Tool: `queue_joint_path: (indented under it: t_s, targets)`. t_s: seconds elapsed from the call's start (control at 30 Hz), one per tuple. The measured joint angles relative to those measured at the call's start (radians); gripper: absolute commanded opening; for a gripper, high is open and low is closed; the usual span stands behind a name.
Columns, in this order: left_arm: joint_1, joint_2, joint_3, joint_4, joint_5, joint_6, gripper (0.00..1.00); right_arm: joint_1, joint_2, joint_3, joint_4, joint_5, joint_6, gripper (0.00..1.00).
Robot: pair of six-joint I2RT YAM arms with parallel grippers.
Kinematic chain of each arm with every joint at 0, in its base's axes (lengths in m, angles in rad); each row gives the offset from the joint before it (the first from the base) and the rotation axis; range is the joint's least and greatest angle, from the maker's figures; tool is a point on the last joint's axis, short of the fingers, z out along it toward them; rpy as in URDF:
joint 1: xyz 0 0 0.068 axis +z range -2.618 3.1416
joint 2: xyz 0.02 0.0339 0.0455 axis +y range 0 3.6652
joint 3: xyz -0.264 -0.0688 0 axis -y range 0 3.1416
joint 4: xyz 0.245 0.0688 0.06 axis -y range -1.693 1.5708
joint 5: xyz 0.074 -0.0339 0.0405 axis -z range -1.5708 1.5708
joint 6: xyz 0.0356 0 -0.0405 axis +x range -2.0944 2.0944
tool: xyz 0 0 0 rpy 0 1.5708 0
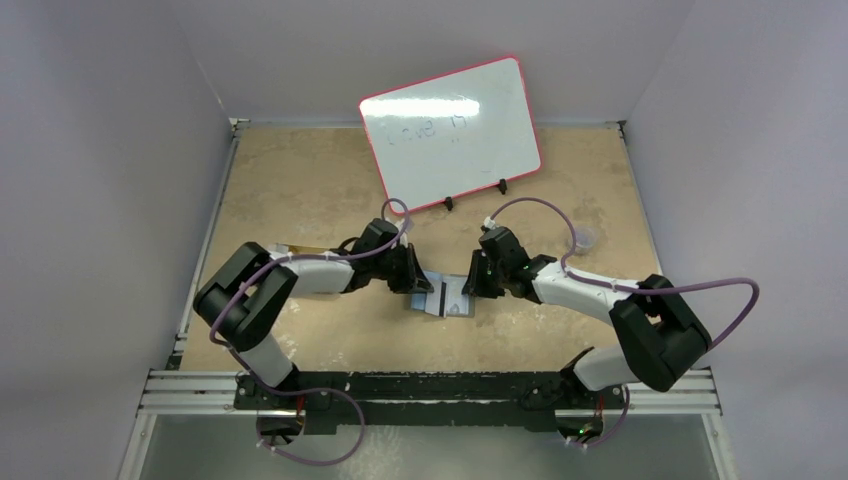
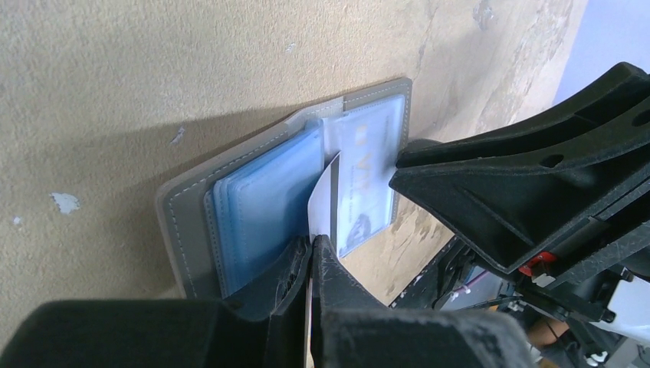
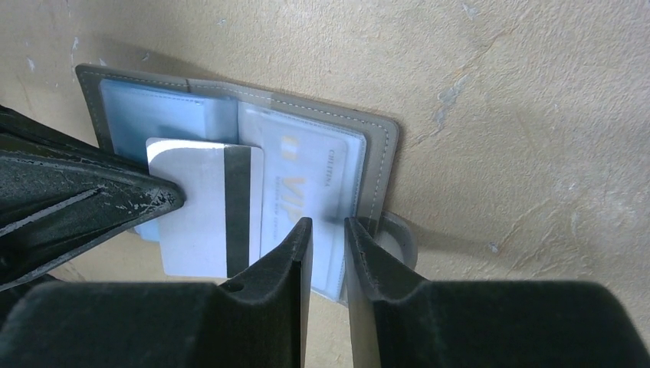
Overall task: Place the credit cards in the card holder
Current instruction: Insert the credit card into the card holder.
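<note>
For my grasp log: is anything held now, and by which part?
The left gripper pinches a white card by the edge away from its black stripe. The right gripper, jaws slightly apart over the card holder, holds nothing visibly.

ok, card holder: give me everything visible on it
The card holder is a grey bifold with pale stitching, lying open and flat on the tan table. One half carries stacked translucent blue sleeves; the other a clear pocket holding a gold-lettered VIP card. A closing tab sticks out from that half's edge. The left end effector holds a white striped card at the fold. The right end effector sits at the pocket half, jaws narrowly apart; grip unclear.
</note>
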Motion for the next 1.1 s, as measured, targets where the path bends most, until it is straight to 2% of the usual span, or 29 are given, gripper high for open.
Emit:
queue_joint_path:
  t_s: [0.67, 1.1]
  targets:
    - [-0.001, 0.026, 0.033, -0.019, -0.027, 0.035, 0.00, 0.000, 0.000, -0.018, 0.023, -0.003, 0.001, 0.23]
    - [-0.019, 0.030, 0.033, 0.039, -0.078, 0.035, 0.00, -0.001, 0.000, -0.023, 0.032, -0.010, 0.002, 0.23]
